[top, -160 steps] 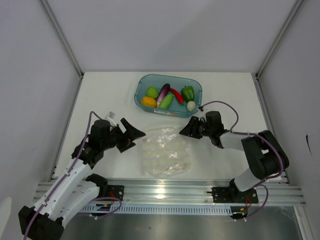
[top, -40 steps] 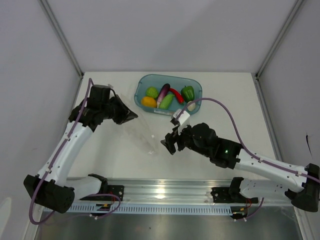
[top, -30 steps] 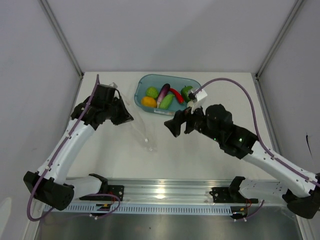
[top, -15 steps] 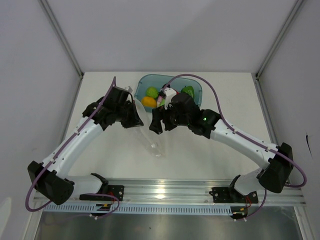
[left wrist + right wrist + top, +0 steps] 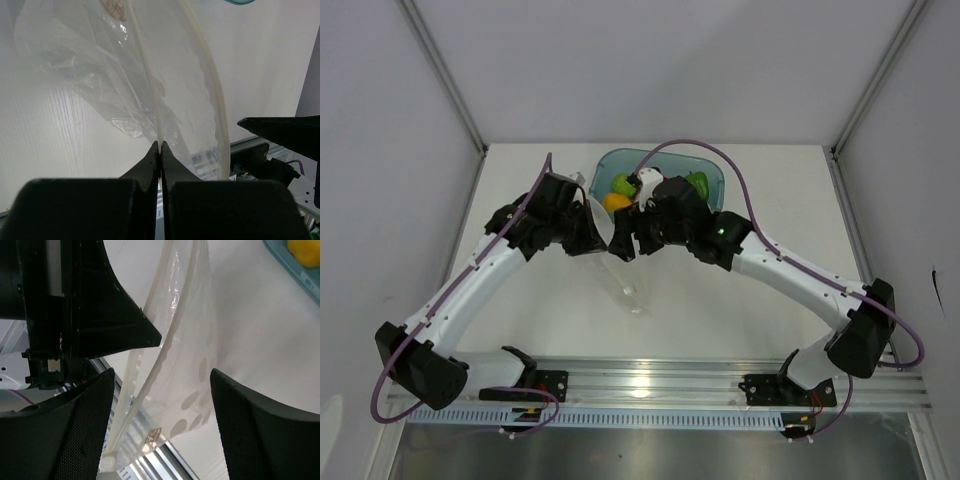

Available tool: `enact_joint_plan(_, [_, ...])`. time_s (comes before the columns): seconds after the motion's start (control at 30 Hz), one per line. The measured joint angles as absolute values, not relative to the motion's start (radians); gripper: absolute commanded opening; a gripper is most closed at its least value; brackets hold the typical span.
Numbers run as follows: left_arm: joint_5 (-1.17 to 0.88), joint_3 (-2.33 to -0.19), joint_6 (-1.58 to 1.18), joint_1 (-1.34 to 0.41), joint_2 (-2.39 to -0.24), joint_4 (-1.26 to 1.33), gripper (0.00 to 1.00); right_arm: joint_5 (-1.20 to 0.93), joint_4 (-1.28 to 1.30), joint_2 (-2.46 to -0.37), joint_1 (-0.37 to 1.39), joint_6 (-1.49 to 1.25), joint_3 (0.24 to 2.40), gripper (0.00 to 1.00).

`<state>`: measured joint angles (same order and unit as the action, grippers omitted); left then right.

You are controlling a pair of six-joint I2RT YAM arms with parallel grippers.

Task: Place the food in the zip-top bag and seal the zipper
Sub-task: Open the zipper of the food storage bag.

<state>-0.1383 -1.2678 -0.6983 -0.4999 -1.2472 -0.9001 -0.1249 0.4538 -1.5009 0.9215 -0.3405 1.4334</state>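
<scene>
The clear zip-top bag (image 5: 620, 275) hangs off the table, its mouth edge pinched in my shut left gripper (image 5: 595, 238) (image 5: 160, 145). The pale zipper (image 5: 216, 100) (image 5: 136, 399) runs in two strips that stand apart along the bag's mouth. My right gripper (image 5: 620, 245) (image 5: 161, 375) is open, its mesh-padded fingers (image 5: 85, 425) on either side of the bag (image 5: 185, 365) without touching it. The food lies in the teal tray: a light green piece (image 5: 623, 183), a yellow-orange piece (image 5: 615, 200) (image 5: 305, 250) and a green pepper (image 5: 697, 182); the right arm hides the rest.
The teal tray (image 5: 712, 172) stands at the back of the white table, partly under the right arm. The aluminium rail (image 5: 650, 385) runs along the near edge. Both grippers sit close together over the table's middle.
My right gripper has swung left from in front of the tray to the hanging bag and opened wider. The left gripper has closed on the bag and lifted it.
</scene>
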Motion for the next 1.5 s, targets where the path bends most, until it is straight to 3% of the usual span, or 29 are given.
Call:
enact_joint_plan(0.17, [-0.142, -1.268, -0.698, -0.5, -1.245, -0.9, 0.01, -0.11, 0.453, -1.543, 0.927, -0.344, 1.452, 0.71])
enact_joint_plan(0.27, [-0.142, -1.268, -0.698, -0.5, -1.234, -0.9, 0.01, -0.104, 0.46, -1.586, 0.929, -0.342, 1.46, 0.48])
enact_joint_plan(0.3, [-0.142, -1.268, -0.698, -0.5, -1.229, -0.9, 0.01, -0.101, 0.46, -1.603, 0.929, -0.34, 1.464, 0.37])
enact_joint_plan(0.33, [-0.141, -1.268, -0.697, -0.5, -1.222, -0.901, 0.0, -0.093, 0.46, -1.621, 0.928, -0.337, 1.467, 0.14])
enact_joint_plan(0.4, [-0.133, -1.268, -0.694, -0.5, -1.206, -0.908, 0.01, -0.08, 0.464, -1.646, 0.925, -0.332, 1.467, 0.0])
enact_joint_plan(0.9, [-0.009, -1.286, -0.669, -0.5, -1.024, -1.015, 0.01, 0.011, 0.49, -1.664, 0.793, -0.338, 1.466, 0.0])
enact_joint_plan(0.97, [-0.003, -1.272, -0.67, -0.5, -1.016, -1.015, 0.01, 0.008, 0.49, -1.664, 0.79, -0.335, 1.464, 0.02])
enact_joint_plan(1.07, [0.002, -1.232, -0.673, -0.5, -0.99, -1.015, 0.01, -0.027, 0.488, -1.664, 0.789, -0.318, 1.462, 0.34])
enact_joint_plan(1.2, [0.033, -1.206, -0.69, -0.5, -0.976, -1.054, 0.01, -0.07, 0.484, -1.664, 0.799, -0.299, 1.461, 0.59])
enact_joint_plan(1.5, [0.107, -1.24, -0.749, -0.5, -1.055, -1.119, 0.0, -0.078, 0.505, -1.612, 0.865, -0.268, 1.472, 0.87])
